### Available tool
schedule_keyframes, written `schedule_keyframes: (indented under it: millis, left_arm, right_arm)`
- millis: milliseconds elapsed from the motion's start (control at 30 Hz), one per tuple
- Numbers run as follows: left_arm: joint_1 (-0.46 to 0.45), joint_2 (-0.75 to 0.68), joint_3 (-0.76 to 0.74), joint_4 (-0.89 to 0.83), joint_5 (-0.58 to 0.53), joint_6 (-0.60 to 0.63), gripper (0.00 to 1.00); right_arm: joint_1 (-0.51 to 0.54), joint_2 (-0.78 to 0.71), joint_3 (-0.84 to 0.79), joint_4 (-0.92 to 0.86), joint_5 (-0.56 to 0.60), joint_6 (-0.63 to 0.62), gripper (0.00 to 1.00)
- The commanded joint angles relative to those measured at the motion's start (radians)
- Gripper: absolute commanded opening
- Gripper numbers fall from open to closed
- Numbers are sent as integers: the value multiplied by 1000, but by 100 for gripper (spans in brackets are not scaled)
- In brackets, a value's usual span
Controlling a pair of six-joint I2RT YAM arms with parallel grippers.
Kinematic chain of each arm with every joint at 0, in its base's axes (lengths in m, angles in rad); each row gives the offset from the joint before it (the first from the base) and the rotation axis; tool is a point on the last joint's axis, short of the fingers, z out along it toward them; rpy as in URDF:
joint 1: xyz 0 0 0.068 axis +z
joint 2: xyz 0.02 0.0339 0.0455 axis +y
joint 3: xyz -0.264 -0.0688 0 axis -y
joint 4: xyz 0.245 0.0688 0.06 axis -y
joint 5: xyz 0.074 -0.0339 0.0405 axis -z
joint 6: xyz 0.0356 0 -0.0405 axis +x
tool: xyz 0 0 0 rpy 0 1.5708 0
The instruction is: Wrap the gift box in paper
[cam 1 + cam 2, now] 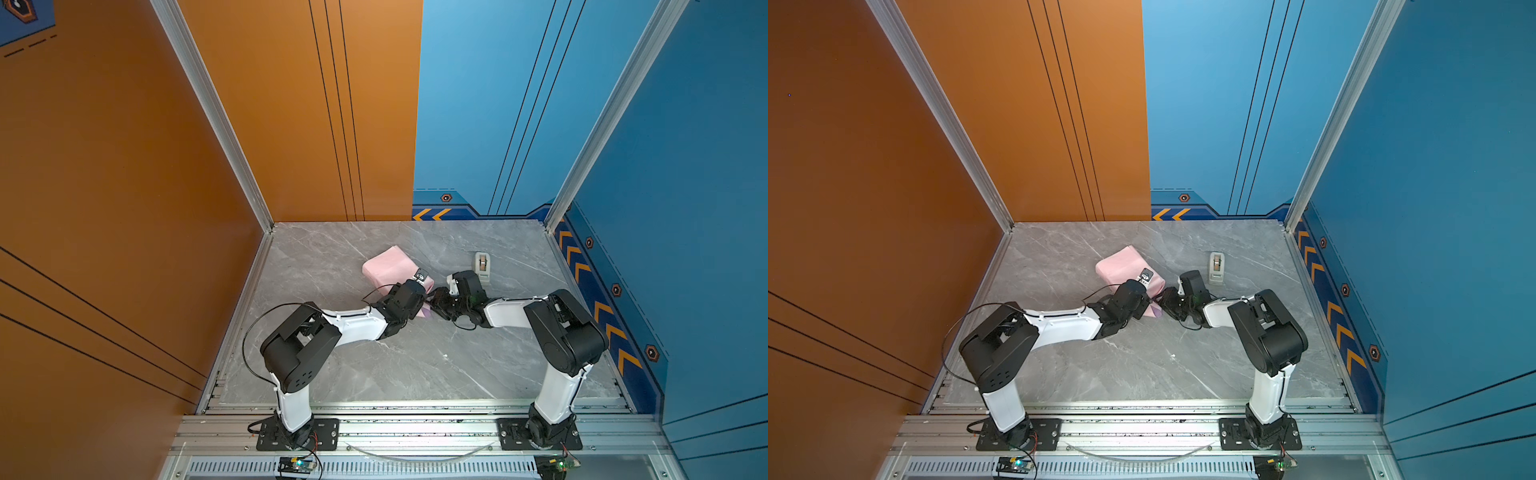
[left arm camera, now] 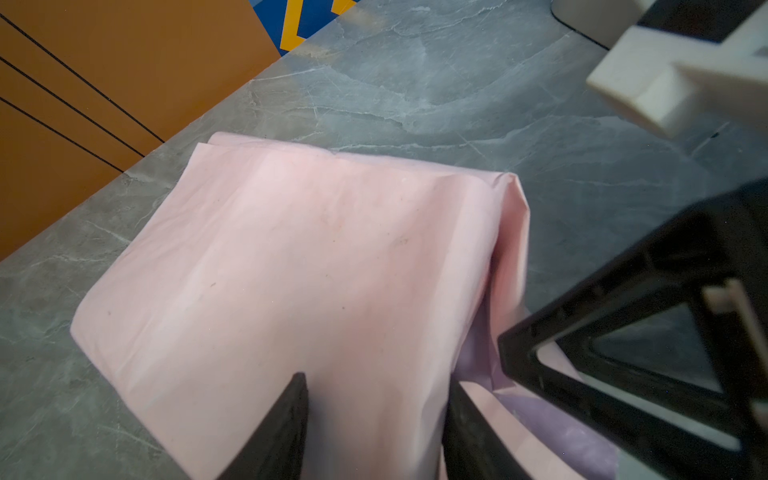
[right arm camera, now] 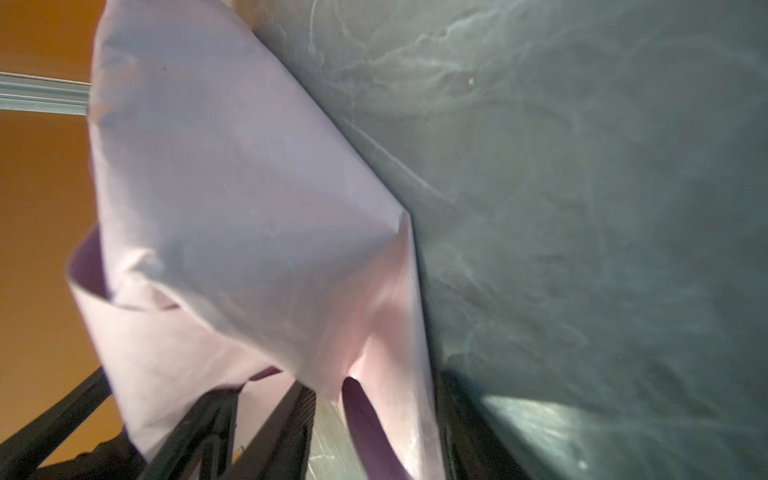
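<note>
The gift box is out of sight. It sits inside the paper [image 1: 386,266], which lies as a low pink parcel near the middle of the grey worktop [image 1: 415,365], well apart from the tape dispenser [image 1: 482,266]. The step in hand looks like closing the parcel's near end.

The left fingers [image 2: 278,428] stand part-way apart with their tips either side of the parcel's edge. The paper runs between them, so they seem to be gripping the parcel. The right fingers [image 3: 286,432] are also part-way apart, either side of the loose end flap [image 3: 228,187], which curls between them unsqueezed.

To do this well, I would keep the left fingers' grip steady so the parcel cannot slide. The flap then wants folding against the box's end face — tight at the corner but without tugging, since a pull could drag the top layer askew or tear it.

The paper is thin, matt and softly creased, pale pink on the outside and lilac within, with faint fold lines along the top. The parcel's corners are rounded rather than crisp, and the flap is limp and curled. The worktop is smooth and marbled — likely slippery under paper.
</note>
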Motion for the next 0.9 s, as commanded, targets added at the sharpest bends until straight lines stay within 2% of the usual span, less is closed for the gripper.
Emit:
schedule_keyframes:
  millis: [0,200,367,567,700,867]
  left_arm:
    - [26,102,-68,-216,147,-39,50]
    - [26,104,-69,-213,150,-41,50]
    - [24,101,-70,-211,152,-44,50]
    - [25,96,-76,-209,151,-43,50]
    - [26,95,-78,-208,148,-44,50]
    - [27,93,-78,-209,147,-44,50]
  right_arm:
    - [-3,-9,10,-142,62,-65,51]
    - [0,-26,25,-253,78,-90,51]
    - [16,32,56,-212,12,-60,51]
    - [16,90,35,4,-86,23,52]
    - [4,103,-2,169,-127,89,57]
    - [0,83,-33,222,-123,92,61]
